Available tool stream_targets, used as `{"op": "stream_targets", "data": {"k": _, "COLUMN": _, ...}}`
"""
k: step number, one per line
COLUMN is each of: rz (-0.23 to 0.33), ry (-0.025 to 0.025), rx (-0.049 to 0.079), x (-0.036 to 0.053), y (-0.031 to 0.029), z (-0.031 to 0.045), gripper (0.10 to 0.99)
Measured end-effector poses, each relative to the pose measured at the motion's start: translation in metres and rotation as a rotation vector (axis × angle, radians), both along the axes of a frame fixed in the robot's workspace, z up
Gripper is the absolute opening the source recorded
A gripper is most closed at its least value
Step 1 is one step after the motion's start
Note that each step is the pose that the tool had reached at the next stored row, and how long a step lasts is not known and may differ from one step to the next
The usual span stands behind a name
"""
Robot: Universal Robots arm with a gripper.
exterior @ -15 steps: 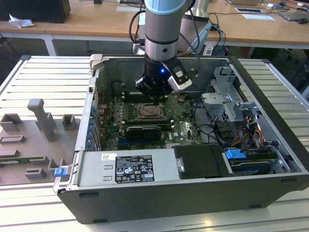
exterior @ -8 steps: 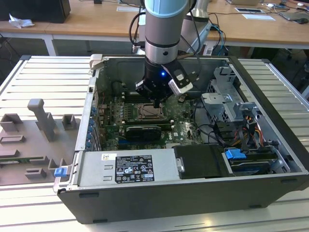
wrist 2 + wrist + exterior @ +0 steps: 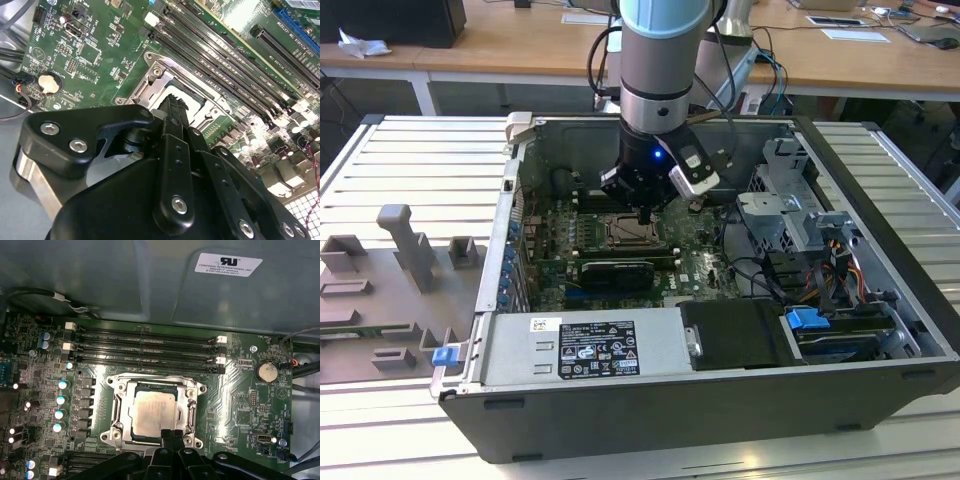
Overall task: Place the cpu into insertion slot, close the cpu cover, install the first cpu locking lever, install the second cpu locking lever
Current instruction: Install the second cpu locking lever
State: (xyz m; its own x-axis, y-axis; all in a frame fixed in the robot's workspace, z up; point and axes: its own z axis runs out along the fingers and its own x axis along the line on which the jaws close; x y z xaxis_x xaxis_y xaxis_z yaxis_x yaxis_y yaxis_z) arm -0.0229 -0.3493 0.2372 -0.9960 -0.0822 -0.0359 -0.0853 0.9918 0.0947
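The cpu point(image 3: 151, 410) lies flat, silvery-grey face up, in the insertion slot point(image 3: 155, 381) on the green motherboard point(image 3: 240, 385). The cpu cover point(image 3: 121, 412) is down around it, its window framing the chip. My gripper point(image 3: 170, 436) is shut, its two black fingers pressed together with nothing between them. The tips are at the cover's edge, on the side away from the memory slots. In the second wrist view the fingers point(image 3: 172, 107) hide part of the cpu point(image 3: 187, 102). In the exterior view the gripper point(image 3: 645, 214) hangs just over the slot point(image 3: 623, 232).
Long black memory slots point(image 3: 150, 347) run beside the socket, with capacitors point(image 3: 61, 400) on another side. A black card point(image 3: 612, 272) lies near the socket. The case walls point(image 3: 510, 230), drive cage point(image 3: 790, 210) and cables point(image 3: 760, 270) close in around the arm.
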Motion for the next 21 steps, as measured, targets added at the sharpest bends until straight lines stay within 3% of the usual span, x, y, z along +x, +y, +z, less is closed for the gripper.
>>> {"op": "stream_targets", "data": {"k": 9, "rz": 0.000, "ry": 0.0018, "rx": 0.000, "x": 0.0001, "y": -0.0022, "z": -0.0002, "gripper": 0.106}}
{"op": "stream_targets", "data": {"k": 11, "rz": 0.000, "ry": 0.0056, "rx": 0.001, "x": 0.0000, "y": -0.0051, "z": -0.0006, "gripper": 0.106}}
{"op": "stream_targets", "data": {"k": 17, "rz": 0.006, "ry": 0.0056, "rx": 0.004, "x": -0.0059, "y": -0.0192, "z": -0.0016, "gripper": 0.106}}
{"op": "stream_targets", "data": {"k": 21, "rz": 0.010, "ry": 0.0056, "rx": 0.004, "x": -0.0187, "y": -0.0234, "z": -0.0020, "gripper": 0.106}}
